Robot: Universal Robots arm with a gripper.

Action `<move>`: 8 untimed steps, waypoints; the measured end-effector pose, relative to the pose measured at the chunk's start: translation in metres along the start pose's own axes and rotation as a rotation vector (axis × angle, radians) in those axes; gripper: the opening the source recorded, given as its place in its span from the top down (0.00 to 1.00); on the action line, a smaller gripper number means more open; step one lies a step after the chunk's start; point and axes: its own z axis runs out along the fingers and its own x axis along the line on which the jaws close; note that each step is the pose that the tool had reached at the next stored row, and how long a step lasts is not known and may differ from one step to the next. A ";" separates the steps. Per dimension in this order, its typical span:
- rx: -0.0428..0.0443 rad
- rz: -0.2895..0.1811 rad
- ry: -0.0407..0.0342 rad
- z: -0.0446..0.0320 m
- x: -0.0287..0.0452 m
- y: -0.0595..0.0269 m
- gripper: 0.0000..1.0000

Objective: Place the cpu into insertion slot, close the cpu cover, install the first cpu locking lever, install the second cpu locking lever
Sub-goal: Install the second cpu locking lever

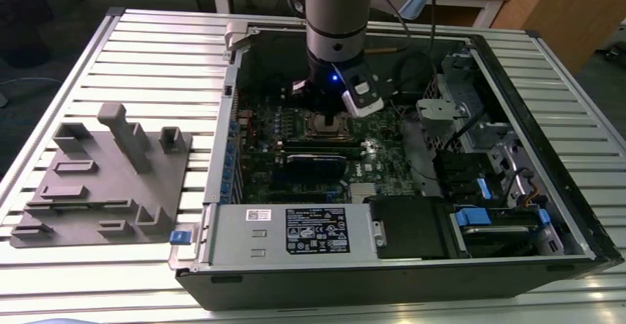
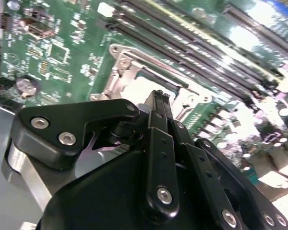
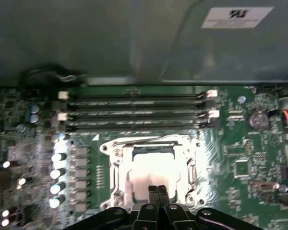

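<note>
One cpu [image 3: 151, 167] beneath one gripper's [image 3: 157, 190] closed jaws.

No legible print on labels [image 1: 318, 230]

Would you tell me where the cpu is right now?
The cpu sits in the insertion slot on the green motherboard, framed by the cpu cover, beside the long memory slots, with the gripper directly over it.

shiny metal cpu cover [image 3: 153, 143], matt black claw [image 3: 157, 191]
</note>
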 end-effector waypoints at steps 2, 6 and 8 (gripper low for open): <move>0.0020 0.000 0.0001 0.0003 -0.0013 0.0017 0.89; 0.0089 -0.001 -0.0002 0.0008 -0.0012 0.0051 0.89; 0.0107 -0.001 -0.0003 0.0010 -0.0012 0.0061 0.89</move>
